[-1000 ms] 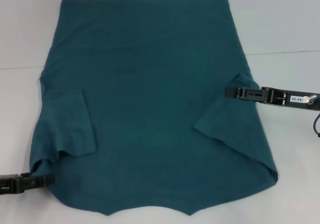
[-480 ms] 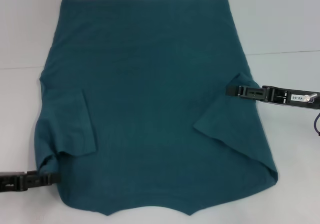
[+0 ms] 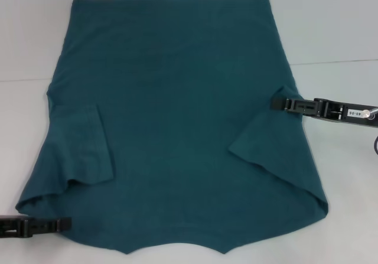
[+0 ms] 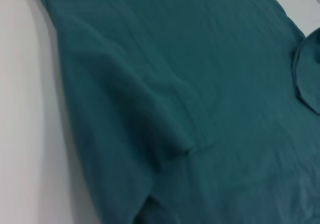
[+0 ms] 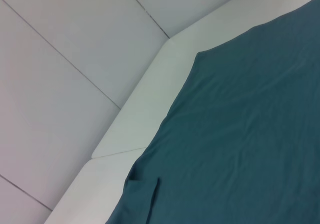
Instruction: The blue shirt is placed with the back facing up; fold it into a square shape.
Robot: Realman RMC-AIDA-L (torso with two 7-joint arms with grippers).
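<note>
Blue shirt point(image 3: 177, 116) spread flat on white table point(image 3: 342, 28), both sleeves folded inward, left end effector point(image 3: 62, 222) at its near left corner, right end effector point(image 3: 277, 103) over the right sleeve fold, cannot tell either one's grip

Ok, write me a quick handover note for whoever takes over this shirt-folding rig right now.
Left gripper: low at the near left edge of the large teal-blue cotton T-shirt, beside the cloth; grip unclear.
Right gripper: at the right edge, by the folded-in right sleeve; grip unclear.
Shirt: spread flat on the white table, plain side up, hem far, collar near.
Done: both short sleeves lie folded inward onto the body.
Left: fold the sides in, then fold lengthwise into a square.
</note>
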